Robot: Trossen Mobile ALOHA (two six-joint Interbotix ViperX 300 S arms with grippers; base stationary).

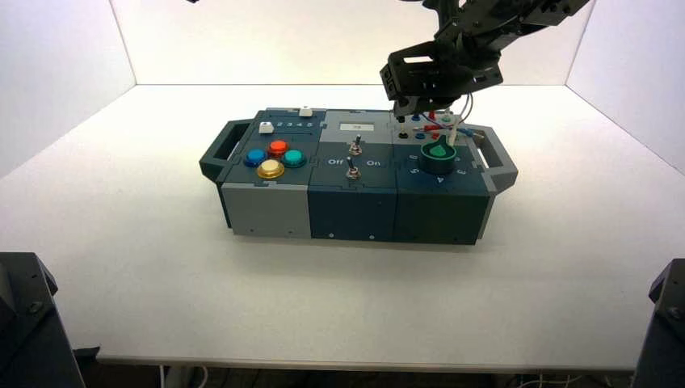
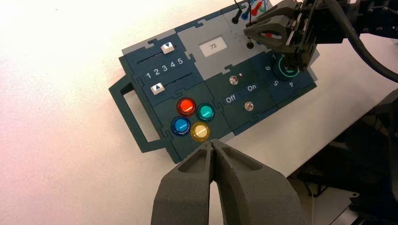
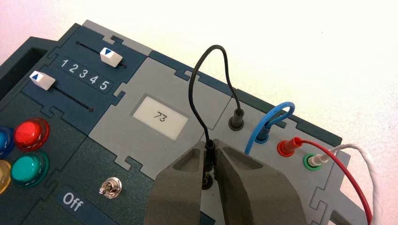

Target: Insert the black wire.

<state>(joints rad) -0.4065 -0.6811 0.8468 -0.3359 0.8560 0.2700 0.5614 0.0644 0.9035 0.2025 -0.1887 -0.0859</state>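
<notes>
Gripping the black wire (image 3: 192, 89) by one plug is done by the right hand (image 3: 210, 152), its fingers clamped on it over the black socket (image 3: 206, 181) in the box's near row; metal is seen below the plug. The wire's other plug (image 3: 237, 118) is seated in the far black socket, beside the blue wire (image 3: 277, 112). The left hand (image 2: 212, 143) is held idle near the colored buttons' side, fingers together.

1 box (image 1: 353, 212) lies on the white tabletop (image 1: 339, 299)
</notes>
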